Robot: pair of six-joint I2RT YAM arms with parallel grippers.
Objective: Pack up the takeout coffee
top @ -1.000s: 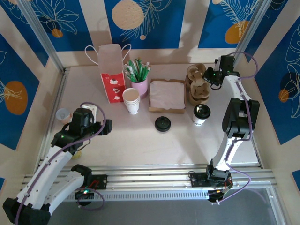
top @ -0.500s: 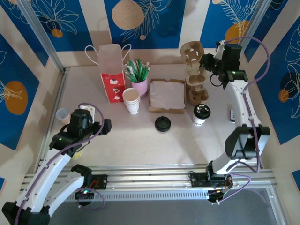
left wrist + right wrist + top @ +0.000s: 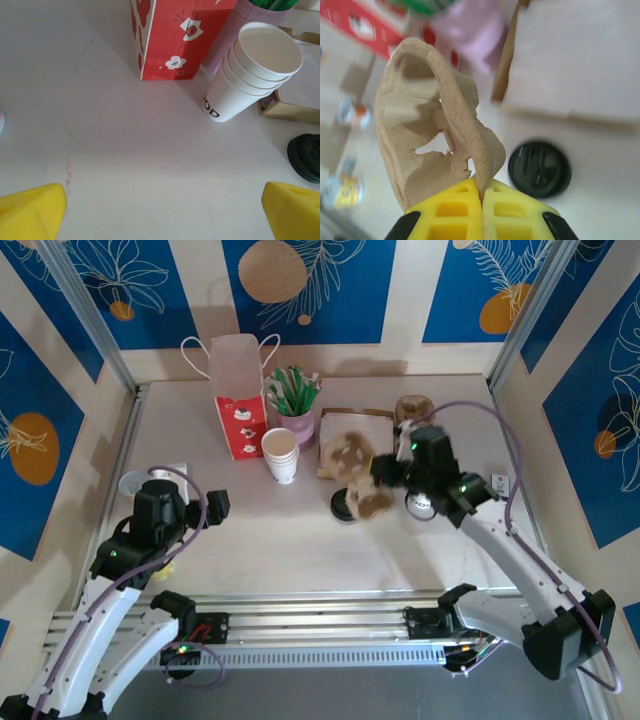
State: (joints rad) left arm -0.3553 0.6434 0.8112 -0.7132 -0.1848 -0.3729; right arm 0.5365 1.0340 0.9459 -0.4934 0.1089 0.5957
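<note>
1. The takeout coffee (image 3: 424, 504) stands on the right half of the tabletop, off the front right corner of the napkin box (image 3: 372, 430). The right arm partly hides it, and its black lid seems to be on, though that spot is blurred.
2. The right gripper (image 3: 481, 196) has its fingers pressed together on the edge of a brown pulp cup carrier (image 3: 432, 125). It holds the carrier above mid-tabletop, near the loose black lid (image 3: 540, 169).
3. The left gripper (image 3: 162, 212) is spread wide with nothing in it, over the left part of the tabletop. It faces the stack of white cups (image 3: 250, 75) and the red bag (image 3: 175, 35).
</note>
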